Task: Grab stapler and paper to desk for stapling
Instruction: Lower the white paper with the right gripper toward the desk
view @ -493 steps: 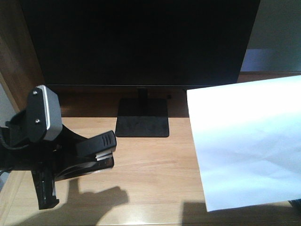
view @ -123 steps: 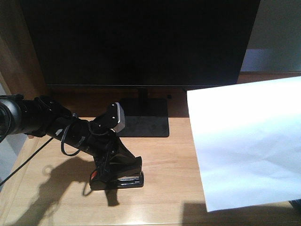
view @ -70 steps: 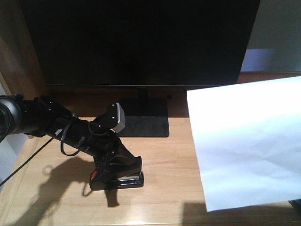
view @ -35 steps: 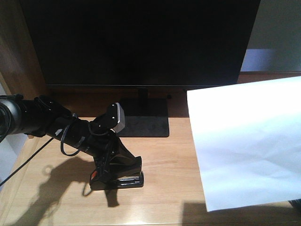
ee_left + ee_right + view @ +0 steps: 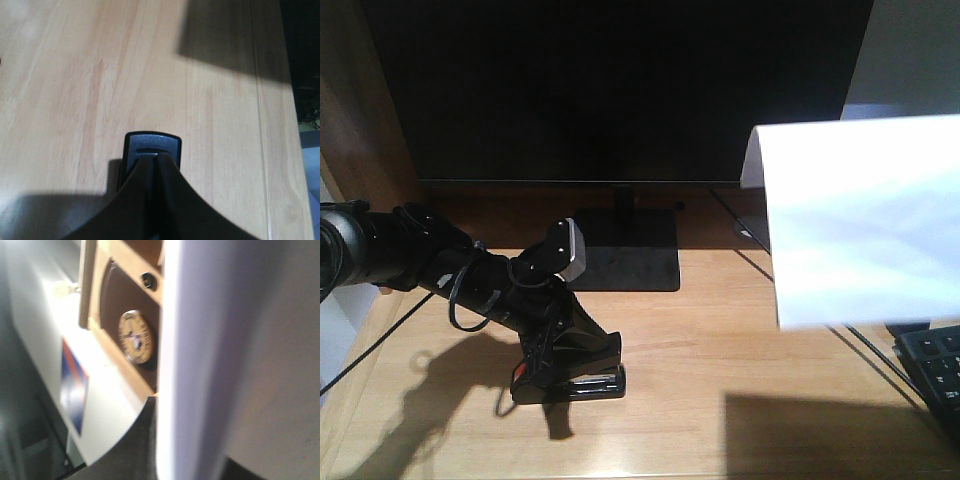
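Note:
The black stapler (image 5: 585, 383), with a red patch at its left end, lies on the light wood desk (image 5: 690, 330) in front of the monitor stand. My left gripper (image 5: 570, 352) presses down on it from above, shut on its body. In the left wrist view the two fingers meet over the stapler's (image 5: 152, 146) rounded end. The white paper (image 5: 865, 220) hangs in the air at the right, above the desk, casting a shadow below. In the right wrist view the paper (image 5: 225, 360) fills the right side, and my right gripper (image 5: 159, 412) is shut on its edge.
A large dark monitor (image 5: 620, 90) on a black stand (image 5: 625, 262) fills the back. A black keyboard (image 5: 935, 365) lies at the right edge, with cables (image 5: 750, 255) running toward it. A wooden side panel (image 5: 355, 110) borders the left.
The paper has lifted up and to the right, uncovering the keyboard and cables. The left arm, which earlier held the stapler in the air at the left, now stays still with it on the desk.

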Tool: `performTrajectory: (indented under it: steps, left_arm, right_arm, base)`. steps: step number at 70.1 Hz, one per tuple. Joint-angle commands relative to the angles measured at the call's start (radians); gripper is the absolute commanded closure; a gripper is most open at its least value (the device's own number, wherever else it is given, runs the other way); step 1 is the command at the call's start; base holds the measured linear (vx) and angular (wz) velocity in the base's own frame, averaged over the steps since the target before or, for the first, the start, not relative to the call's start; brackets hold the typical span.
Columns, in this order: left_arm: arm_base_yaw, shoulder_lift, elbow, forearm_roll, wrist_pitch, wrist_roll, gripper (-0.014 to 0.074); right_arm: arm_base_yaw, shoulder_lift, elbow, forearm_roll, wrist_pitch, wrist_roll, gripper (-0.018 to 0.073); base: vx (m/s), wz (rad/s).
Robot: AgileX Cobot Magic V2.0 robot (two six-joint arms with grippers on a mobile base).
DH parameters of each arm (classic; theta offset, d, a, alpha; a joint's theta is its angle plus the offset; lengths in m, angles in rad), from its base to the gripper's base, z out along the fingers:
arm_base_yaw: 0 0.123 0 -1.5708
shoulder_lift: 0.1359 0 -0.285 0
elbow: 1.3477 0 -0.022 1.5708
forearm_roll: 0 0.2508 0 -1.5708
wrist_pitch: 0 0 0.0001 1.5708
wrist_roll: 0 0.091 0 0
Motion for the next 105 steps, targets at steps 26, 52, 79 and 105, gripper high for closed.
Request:
performTrajectory:
  steps: [26, 52, 79, 105]
  left_arm:
    - [-0.003, -0.047, -0.023, -0.053, 0.036, -0.007, 0.0603]
    - [-0.003, -0.047, -0.023, -0.053, 0.036, -0.007, 0.0603]
    - [-0.003, -0.047, -0.023, -0.053, 0.036, -0.007, 0.0603]
    - [-0.003, -0.047, -0.023, -0.053, 0.036, -0.007, 0.0603]
  right_arm:
    - [-0.006, 0.455, -0.036, 0.111, -0.363, -0.072, 0.0563]
    - [-0.246, 0.792, -0.053, -0.239, -0.55, 0.198, 0.0562]
    - [-0.334, 0.992, -0.18, -0.846, -0.55, 0.348, 0.0562]
    - [-0.334, 1.13, -0.185, -1.161, -0.55, 0.334, 0.0562]
  base:
    - [0.0, 0.0]
    - [0.0, 0.0]
    - [0.0, 0.0]
    - [0.0, 0.0]
